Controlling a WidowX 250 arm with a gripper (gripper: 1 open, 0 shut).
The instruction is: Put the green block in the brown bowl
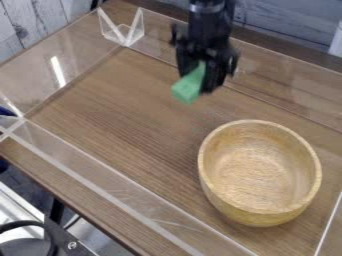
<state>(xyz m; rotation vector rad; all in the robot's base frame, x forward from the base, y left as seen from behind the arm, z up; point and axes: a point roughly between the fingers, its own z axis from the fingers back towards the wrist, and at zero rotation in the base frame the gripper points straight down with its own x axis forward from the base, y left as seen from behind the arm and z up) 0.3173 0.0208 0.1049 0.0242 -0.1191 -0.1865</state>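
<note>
Tool (201,76) clamped on block (190,84), clear above desk (107,120); bowl (259,170) lies lower right, well apart.

Lab bench with clear acrylic walls (80,195)

Count: one green block (189,85), clamped between the fingers of my pincer (198,80), clear of the tabletop. One brown bowl (261,170), below and to the right of my pincer, nothing inside it. One clear plastic stand (122,29), behind my pincer, to its left. One wooden table (120,120) beneath.
</note>
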